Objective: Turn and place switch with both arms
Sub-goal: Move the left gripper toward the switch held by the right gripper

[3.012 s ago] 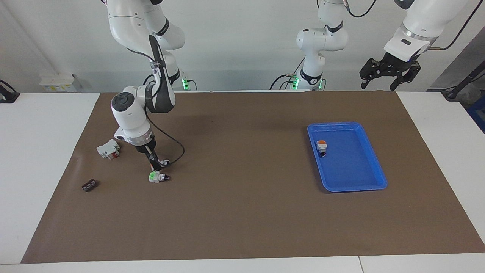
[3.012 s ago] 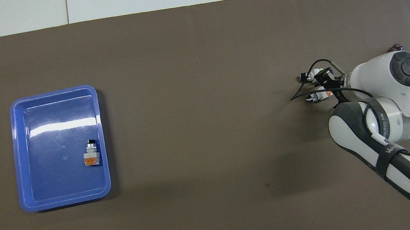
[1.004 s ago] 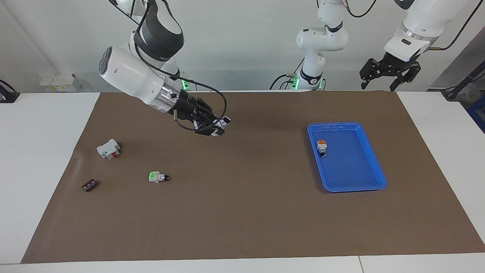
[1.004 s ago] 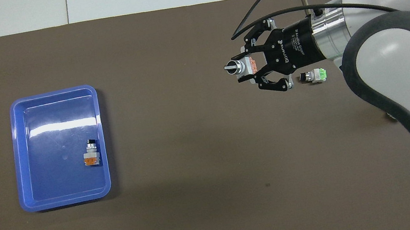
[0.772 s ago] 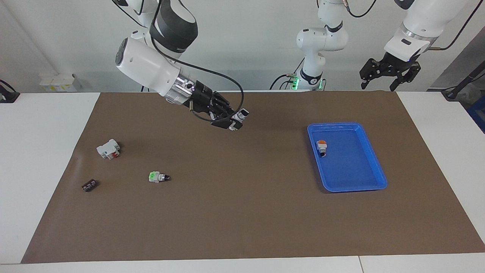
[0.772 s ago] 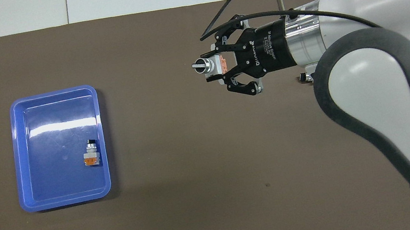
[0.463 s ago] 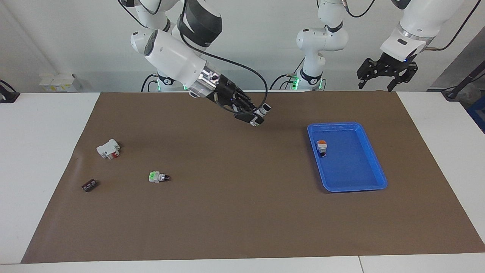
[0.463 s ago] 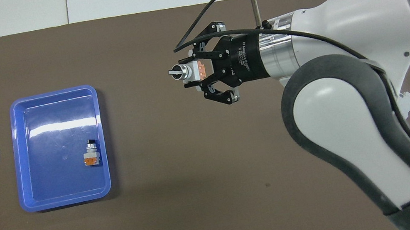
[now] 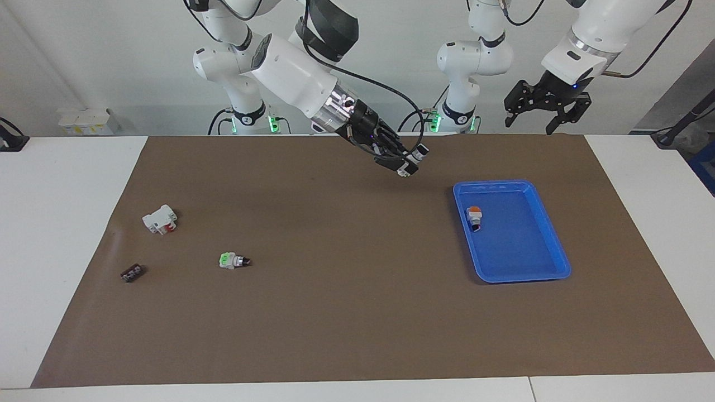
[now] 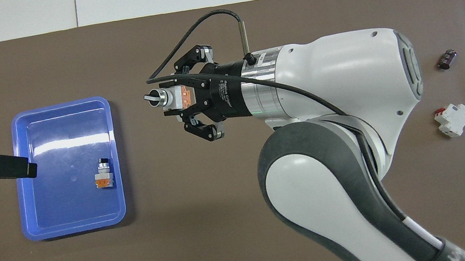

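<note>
My right gripper (image 9: 409, 163) is shut on the switch (image 9: 420, 151) and holds it in the air over the mat beside the blue tray (image 9: 558, 262). In the overhead view the right gripper (image 10: 175, 100) holds the switch (image 10: 165, 98) sideways, with the black knob toward the tray (image 10: 28, 219) and the orange end between the fingers. My left gripper (image 9: 542, 109) is open and empty, high over the mat's edge by the tray; it shows at the tray's rim in the overhead view (image 10: 4, 167). A second orange-ended switch (image 9: 473, 216) lies in the tray (image 10: 104, 174).
A green-ended switch (image 9: 232, 261), a white block with a red part (image 9: 160, 219) and a small dark piece (image 9: 132, 273) lie on the brown mat toward the right arm's end. The block (image 10: 453, 120) and the dark piece (image 10: 447, 59) show in the overhead view.
My right gripper has lifted the switch from beside the green-ended switch and carried it across the mat toward the tray. My left gripper has swung a little toward the tray.
</note>
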You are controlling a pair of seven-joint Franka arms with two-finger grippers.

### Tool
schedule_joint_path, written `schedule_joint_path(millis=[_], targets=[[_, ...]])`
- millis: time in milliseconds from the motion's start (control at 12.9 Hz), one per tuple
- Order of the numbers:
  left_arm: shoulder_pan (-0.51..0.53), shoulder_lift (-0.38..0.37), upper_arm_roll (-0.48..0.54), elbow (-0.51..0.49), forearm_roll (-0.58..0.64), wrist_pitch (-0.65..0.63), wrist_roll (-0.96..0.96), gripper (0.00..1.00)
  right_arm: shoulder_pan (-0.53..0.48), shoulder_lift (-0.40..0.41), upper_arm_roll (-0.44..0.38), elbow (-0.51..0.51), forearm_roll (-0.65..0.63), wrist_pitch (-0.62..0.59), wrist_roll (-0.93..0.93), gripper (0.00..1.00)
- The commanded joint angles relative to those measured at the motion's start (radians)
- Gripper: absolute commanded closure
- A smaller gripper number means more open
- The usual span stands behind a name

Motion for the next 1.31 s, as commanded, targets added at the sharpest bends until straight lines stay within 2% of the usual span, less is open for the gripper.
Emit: schedule_joint_path(millis=[0,386,541,850,1081,1159,1236], targets=[[-0.009,-0.017,0.007,-0.027,-0.106,0.065,-0.106,0.00,-0.004,0.013,0.001,0.016,0.007,0.005,0.009,1.00],[-0.017,-0.017,0.003,-0.058,-0.309,0.188,-0.426,0.00,-0.001,0.015,0.001,0.015,0.005,0.007,0.009,1.00],[-0.032,-0.012,-0.005,-0.064,-0.332,0.198,-0.601,0.00,0.018,0.015,0.001,0.015,0.005,0.016,0.011,1.00],[-0.094,-0.001,-0.010,-0.065,-0.354,0.349,-1.075,0.02,0.019,0.015,0.001,0.012,0.005,0.030,0.011,1.00],[-0.129,0.000,-0.014,-0.062,-0.352,0.376,-1.281,0.20,0.019,0.015,0.001,0.012,0.005,0.031,0.011,1.00],[-0.141,0.000,-0.014,-0.067,-0.346,0.379,-1.344,0.32,0.019,0.015,0.001,0.012,0.005,0.031,0.009,1.00],[-0.158,-0.001,-0.014,-0.070,-0.346,0.393,-1.382,0.35,0.019,0.015,0.001,0.010,0.005,0.030,0.011,1.00]])
